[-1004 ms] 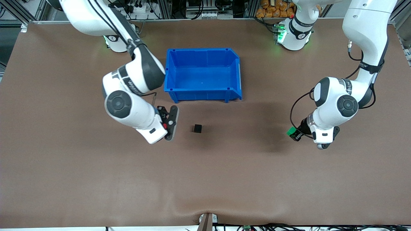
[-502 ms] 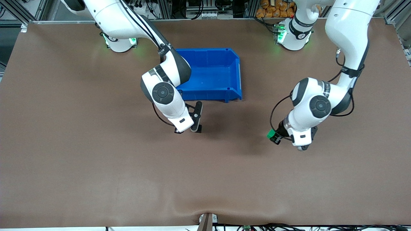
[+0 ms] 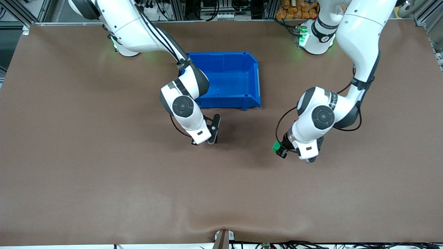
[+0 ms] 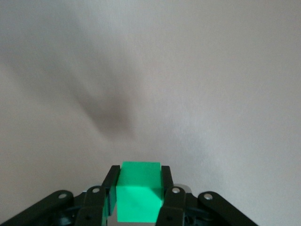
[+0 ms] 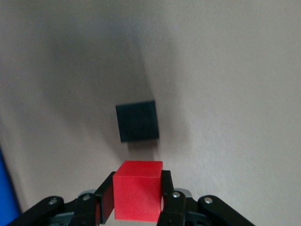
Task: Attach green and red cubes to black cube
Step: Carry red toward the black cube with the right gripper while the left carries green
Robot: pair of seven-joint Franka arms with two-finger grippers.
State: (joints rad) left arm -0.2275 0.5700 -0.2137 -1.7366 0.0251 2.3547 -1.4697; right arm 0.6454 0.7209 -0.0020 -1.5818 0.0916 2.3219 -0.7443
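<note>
Item: right gripper (image 5: 137, 200), clamped on the red cube (image 5: 138, 197), over the table (image 3: 104, 173) just beside the black cube (image 5: 137, 121), which sits on the bare surface nearer the front camera than the blue bin (image 3: 254, 74).

Item: left gripper (image 4: 139, 197), clamped on the green cube (image 4: 138, 197), over open table toward the left arm's end, well apart from the black cube.

Step in hand: bringing red to black (judged). Next: line up the facing sides squarely, then press together.

Views: the right wrist view shows both the black and red cubes; the front view hides them under the arm.
</note>
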